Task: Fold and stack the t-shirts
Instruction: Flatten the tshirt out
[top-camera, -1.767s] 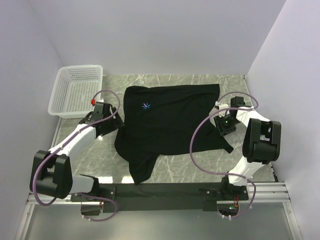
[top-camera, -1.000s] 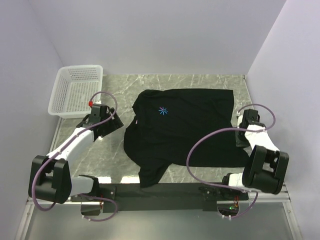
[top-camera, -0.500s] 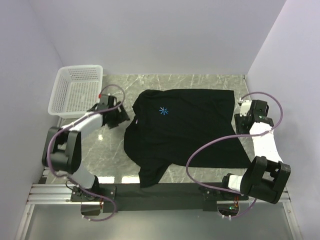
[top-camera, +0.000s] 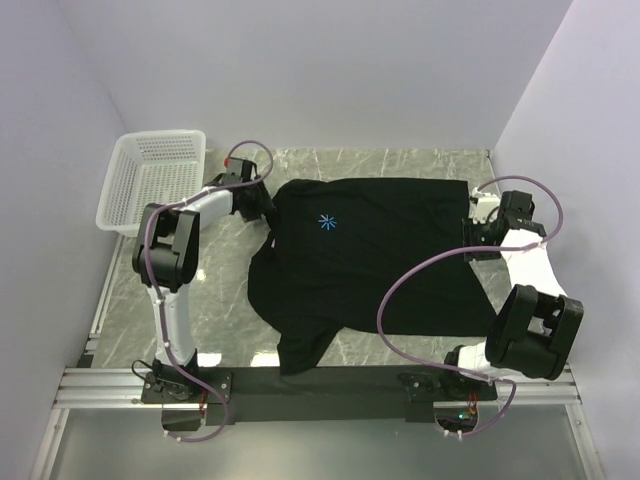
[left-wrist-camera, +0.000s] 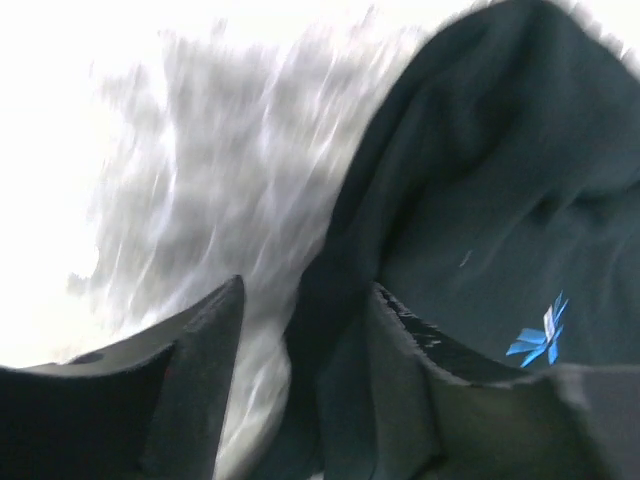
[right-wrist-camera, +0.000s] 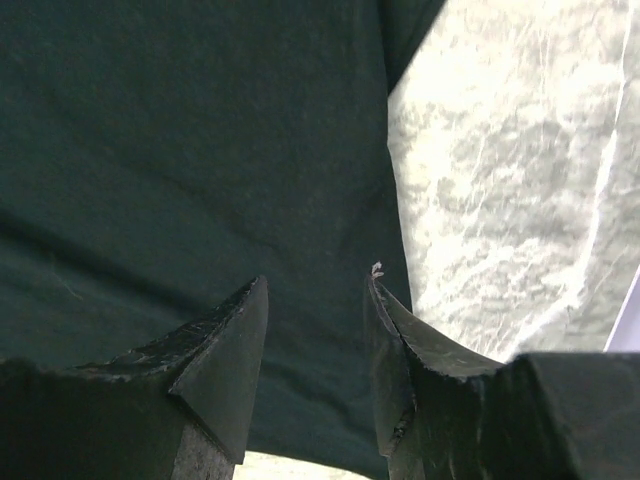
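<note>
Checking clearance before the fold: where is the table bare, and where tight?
Widest bare table lies between the left arm and the left edge of the t-shirt. A narrow strip runs between its far edge and the back wall. Crowded: the right gripper by the right wall, and the left gripper between basket and shirt.

black t-shirt (top-camera: 370, 265) spread out, white basket (top-camera: 150, 180) left

Matt cloth t-shirt (top-camera: 380, 270), glossy marble table (top-camera: 225, 300)
</note>
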